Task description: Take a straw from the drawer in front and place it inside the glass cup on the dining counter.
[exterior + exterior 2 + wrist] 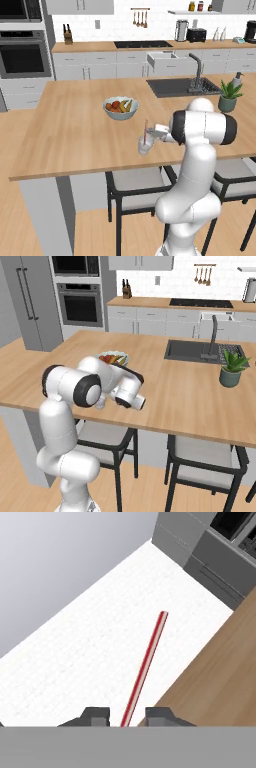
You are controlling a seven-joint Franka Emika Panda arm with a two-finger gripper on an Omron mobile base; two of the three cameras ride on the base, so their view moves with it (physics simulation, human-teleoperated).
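Note:
The thin red straw (145, 129) stands upright in the small glass cup (144, 146) on the light-wood dining counter (75, 130), just in front of the fruit bowl. My gripper (156, 133) is level with the straw's upper part, right beside it. In the hand view the straw (145, 667) runs up and away from between my two fingertips, and my gripper (127, 716) shows a small gap on each side of it, so it is open and not clamping the straw. An open drawer (169, 62) juts from the far cabinets behind the counter.
A white bowl of fruit (120, 107) sits just behind the cup. The dark sink with its faucet (182, 86) and a potted plant (229, 96) lie to the right. Stools (137, 187) stand under the counter's near edge beside my arm.

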